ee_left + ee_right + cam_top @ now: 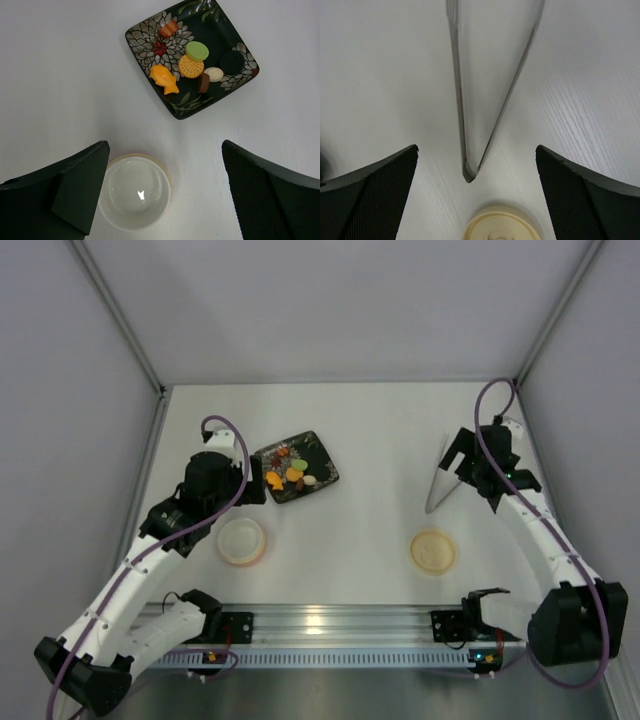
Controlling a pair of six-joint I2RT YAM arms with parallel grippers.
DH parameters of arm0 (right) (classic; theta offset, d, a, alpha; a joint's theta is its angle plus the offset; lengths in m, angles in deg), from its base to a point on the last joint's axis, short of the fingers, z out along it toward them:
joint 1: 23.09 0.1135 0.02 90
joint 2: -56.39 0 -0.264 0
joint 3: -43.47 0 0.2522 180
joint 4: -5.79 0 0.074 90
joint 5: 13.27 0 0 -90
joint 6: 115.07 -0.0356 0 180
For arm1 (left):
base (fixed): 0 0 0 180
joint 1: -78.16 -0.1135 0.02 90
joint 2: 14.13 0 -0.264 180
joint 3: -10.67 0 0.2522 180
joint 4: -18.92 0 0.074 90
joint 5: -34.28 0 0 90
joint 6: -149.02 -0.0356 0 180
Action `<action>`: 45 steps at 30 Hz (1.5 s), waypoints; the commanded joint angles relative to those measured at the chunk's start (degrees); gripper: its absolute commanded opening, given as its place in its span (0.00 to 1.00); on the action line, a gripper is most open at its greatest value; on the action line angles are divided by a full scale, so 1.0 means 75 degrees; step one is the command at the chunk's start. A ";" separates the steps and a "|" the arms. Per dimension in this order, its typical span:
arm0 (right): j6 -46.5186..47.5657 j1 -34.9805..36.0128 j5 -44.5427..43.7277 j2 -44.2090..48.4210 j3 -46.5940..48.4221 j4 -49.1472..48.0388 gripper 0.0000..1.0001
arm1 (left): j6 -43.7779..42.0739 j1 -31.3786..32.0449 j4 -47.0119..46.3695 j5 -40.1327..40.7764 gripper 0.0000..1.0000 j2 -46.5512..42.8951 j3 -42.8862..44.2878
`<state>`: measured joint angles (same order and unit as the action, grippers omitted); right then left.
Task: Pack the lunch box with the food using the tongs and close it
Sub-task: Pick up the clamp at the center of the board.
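The lunch box stands open and empty at the near left, and in the left wrist view the lunch box is cream-white inside. Its flat round lid lies apart at the near right. The food is small coloured pieces on a dark floral plate. From the left wrist, the food sits on that plate. The tongs lie flat on the table, joined end toward the lid. My left gripper hangs open above the lunch box. My right gripper is open over the tongs, beyond the lid.
Grey walls close in the white table on three sides. A metal rail with the arm bases runs along the near edge.
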<state>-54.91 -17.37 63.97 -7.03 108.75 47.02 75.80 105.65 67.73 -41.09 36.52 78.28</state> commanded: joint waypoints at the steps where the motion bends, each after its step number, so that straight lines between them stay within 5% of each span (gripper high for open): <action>1: -0.0145 0.0093 -0.0912 -0.0765 0.0337 0.0007 0.99 | 0.0037 0.0027 -0.0372 0.0065 0.99 -0.0027 0.0168; 20: -0.1142 0.0539 -0.1088 -0.4351 0.1274 -0.0791 0.99 | 0.0048 0.0015 -0.0372 0.0018 0.99 -0.0109 0.0168; 45: -0.1154 0.0586 -0.1557 -0.5079 0.1204 -0.1130 0.83 | 0.0025 0.0027 -0.0372 -0.0017 0.99 -0.0109 0.0157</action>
<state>-64.64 -13.70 53.46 -44.38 116.91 41.77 75.80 105.65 67.69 -41.28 36.50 78.28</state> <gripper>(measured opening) 0.834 0.990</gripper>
